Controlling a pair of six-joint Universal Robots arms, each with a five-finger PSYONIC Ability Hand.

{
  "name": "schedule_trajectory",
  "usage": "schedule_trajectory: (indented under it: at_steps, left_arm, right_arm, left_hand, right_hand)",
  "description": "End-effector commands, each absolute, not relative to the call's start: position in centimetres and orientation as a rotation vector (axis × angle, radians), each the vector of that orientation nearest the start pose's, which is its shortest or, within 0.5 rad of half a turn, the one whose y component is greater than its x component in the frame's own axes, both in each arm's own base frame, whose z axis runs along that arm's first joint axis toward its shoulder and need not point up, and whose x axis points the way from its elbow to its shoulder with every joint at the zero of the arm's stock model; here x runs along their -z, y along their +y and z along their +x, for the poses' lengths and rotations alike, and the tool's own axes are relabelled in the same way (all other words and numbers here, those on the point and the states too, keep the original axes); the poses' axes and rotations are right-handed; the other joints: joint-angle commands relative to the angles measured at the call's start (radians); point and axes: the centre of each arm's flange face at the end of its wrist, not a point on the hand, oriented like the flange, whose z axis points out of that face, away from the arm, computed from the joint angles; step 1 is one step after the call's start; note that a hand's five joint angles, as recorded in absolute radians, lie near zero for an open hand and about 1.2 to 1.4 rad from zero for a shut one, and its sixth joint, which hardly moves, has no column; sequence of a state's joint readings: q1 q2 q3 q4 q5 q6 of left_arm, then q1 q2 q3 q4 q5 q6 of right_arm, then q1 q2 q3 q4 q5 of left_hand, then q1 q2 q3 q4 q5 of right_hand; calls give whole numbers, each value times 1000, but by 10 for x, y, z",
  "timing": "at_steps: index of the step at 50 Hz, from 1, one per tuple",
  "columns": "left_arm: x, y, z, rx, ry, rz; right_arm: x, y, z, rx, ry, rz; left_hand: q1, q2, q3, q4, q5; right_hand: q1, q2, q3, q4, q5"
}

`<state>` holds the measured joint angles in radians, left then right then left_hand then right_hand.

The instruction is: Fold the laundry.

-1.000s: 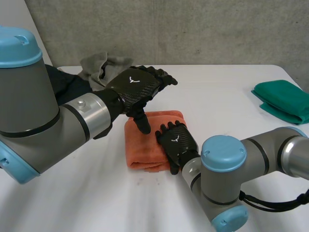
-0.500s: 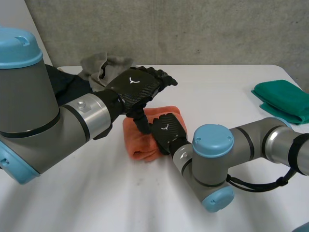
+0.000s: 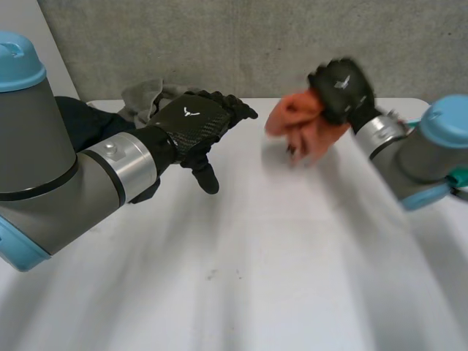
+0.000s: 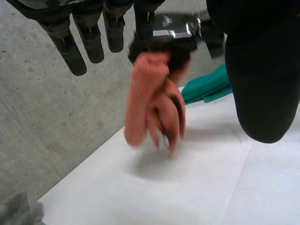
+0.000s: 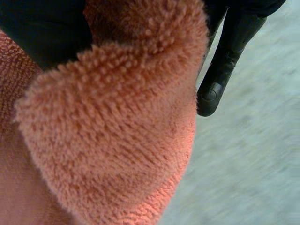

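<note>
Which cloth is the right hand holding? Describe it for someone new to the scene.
Over the white table, look to the raised right hand. An orange towel hangs bunched from its grip, off the table; the green cloth and grey cloth both lie on it.

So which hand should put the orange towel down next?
The right hand, probably: it grips the orange towel, lifted off the table. The left hand is open, holding nothing, by the clothes pile.

The orange terry towel [image 3: 294,121] hangs bunched, gripped in the right hand [image 3: 340,86].
</note>
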<state>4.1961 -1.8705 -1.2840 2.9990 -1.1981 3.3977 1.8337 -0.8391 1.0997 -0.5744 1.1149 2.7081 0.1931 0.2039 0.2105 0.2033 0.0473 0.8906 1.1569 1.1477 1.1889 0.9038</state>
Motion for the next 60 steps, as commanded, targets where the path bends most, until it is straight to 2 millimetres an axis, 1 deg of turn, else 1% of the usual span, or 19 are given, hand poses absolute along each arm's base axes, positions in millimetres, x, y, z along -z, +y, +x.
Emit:
schedule_trajectory:
  at_steps: [1,2,6,8,9,12,13,16,17,23,26,31,37,38,40,43,50,56,60]
  left_arm:
    - [-284,-228,-319,2262,2383,1448]
    - [-284,-228,-319,2262,2383,1448]
    - [-284,-229,-319,2264,2382,1446]
    - [-283,-230,-319,2264,2382,1443]
    - [-283,-230,-319,2263,2380,1445]
    - [-281,-232,-319,2259,2384,1441]
    - [-281,-232,-319,2259,2384,1441]
    - [-279,-233,-319,2251,2387,1439]
    - [-279,-233,-319,2250,2387,1434]
    - [-273,-236,-316,2217,2396,1350]
    - [-270,-238,-316,2220,2392,1331]
    - [-266,-238,-318,2212,2396,1341]
    - [-264,-239,-319,2202,2406,1344]
    - [-264,-239,-319,2202,2406,1344]
    - [-263,-239,-320,2202,2406,1344]
    - [-263,-238,-320,2202,2406,1346]
    - [-262,-238,-319,2193,2413,1344]
    - [-258,-236,-319,2179,2427,1349]
    - [-256,-235,-319,2166,2437,1351]
  right_arm:
    - [-262,-471,229,2526,1280,-950]
    - [-263,-484,212,2530,1278,-898]
    - [-266,-509,178,2552,1207,-850]
    - [-263,-519,163,2568,1180,-848]
    - [-258,-528,146,2584,1167,-849]
    - [-250,-542,120,2603,1158,-840]
    - [-246,-545,115,2596,1165,-834]
    - [-221,-558,91,2574,1216,-796]
    - [-205,-563,80,2562,1252,-789]
    - [-141,-570,37,2504,1418,-754]
    - [-123,-569,14,2508,1479,-738]
    - [-107,-563,-21,2497,1537,-770]
    - [-94,-554,-28,2437,1577,-798]
    - [-92,-551,-29,2433,1591,-803]
    - [-94,-549,-29,2432,1598,-807]
    - [-97,-542,-26,2428,1619,-822]
    - [-114,-531,-37,2478,1656,-860]
    - [-105,-524,-31,2456,1685,-869]
    - [-95,-517,-16,2440,1701,-923]
  left_hand:
    - [20,10,3,10,-8]
    - [20,10,3,10,-8]
    - [23,13,6,13,-5]
    - [26,15,9,16,-2]
    - [26,15,9,16,-2]
    - [29,18,12,19,0]
    - [29,18,12,19,0]
    - [35,24,18,25,6]
    - [35,24,18,25,6]
    - [35,24,18,25,6]
    - [35,24,18,25,6]
    - [35,24,18,25,6]
    - [35,24,18,25,6]
    - [35,24,18,25,6]
    - [35,24,18,25,6]
    - [35,24,18,25,6]
    - [32,21,15,22,3]
    - [32,21,15,22,3]
    - [32,21,15,22,3]
  right_hand:
    - [506,239,249,207,318]
    - [506,239,249,207,318]
    - [506,239,249,207,318]
    - [506,239,249,207,318]
    - [506,239,249,207,318]
    - [506,239,249,207,318]
    - [506,239,249,207,318]
    - [506,239,249,207,318]
    - [506,239,249,207,318]
    - [506,239,249,207,318]
    - [506,239,249,207,318]
    - [506,239,249,207,318]
    - [506,239,249,207,318]
    - [242,-24,-15,-56,54]
    - [-85,-351,-342,-383,-272]
    - [-716,-982,-973,-1014,-904]
    - [-716,-982,-973,-1014,-904]
    - [-716,-982,-973,-1014,-904]
    - [-716,-982,-973,-1014,-904]
